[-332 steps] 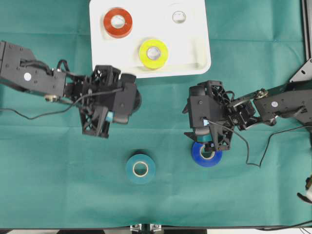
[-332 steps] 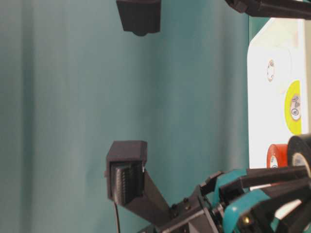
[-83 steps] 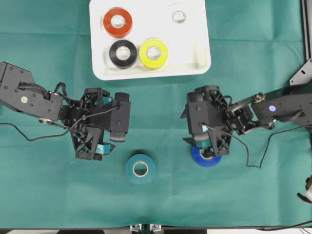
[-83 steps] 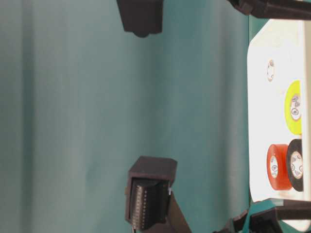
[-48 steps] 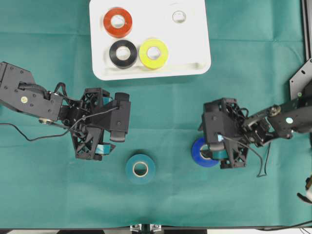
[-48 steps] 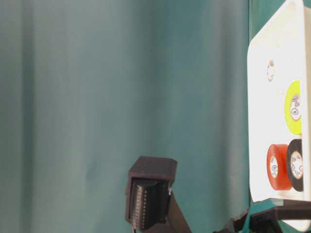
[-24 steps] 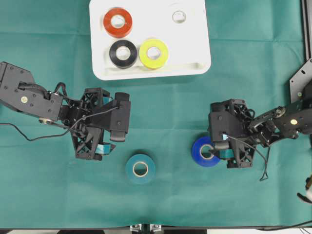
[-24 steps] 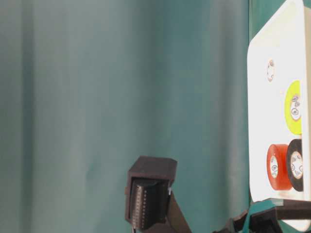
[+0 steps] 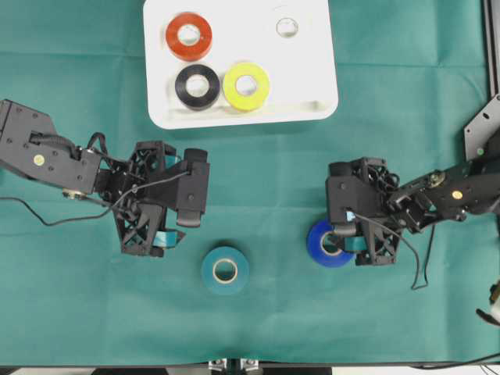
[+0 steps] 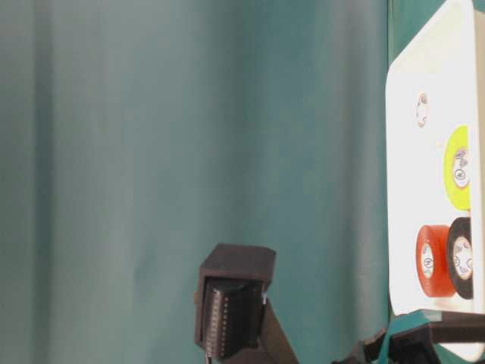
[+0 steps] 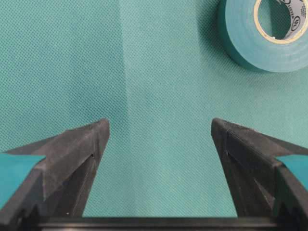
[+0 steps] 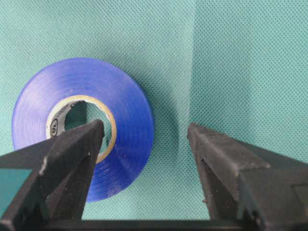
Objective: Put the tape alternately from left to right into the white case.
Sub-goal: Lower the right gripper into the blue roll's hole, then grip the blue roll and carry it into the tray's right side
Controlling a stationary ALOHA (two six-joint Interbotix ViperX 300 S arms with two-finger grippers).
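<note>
Right claw (image 12: 144,132) open, one finger over the blue tape roll's (image 9: 328,244) core, the other outside it. Left claw (image 11: 159,130) open over bare desk (image 9: 78,312) near teal roll (image 9: 225,270). Orange-red, black, yellow, white rolls lie in white case (image 9: 312,78).

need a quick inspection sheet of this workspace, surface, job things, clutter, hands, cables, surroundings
surface: green cloth, faint fold lines
job's things: white tray holds red roll, black roll, yellow roll, white roll; teal roll and blue roll lie on the cloth
clutter: nothing seen
hands: left hand open, empty, near the teal roll; right hand open, one finger over the blue roll's core
cables: black wires along both arms
surroundings: metal frame at right edge
</note>
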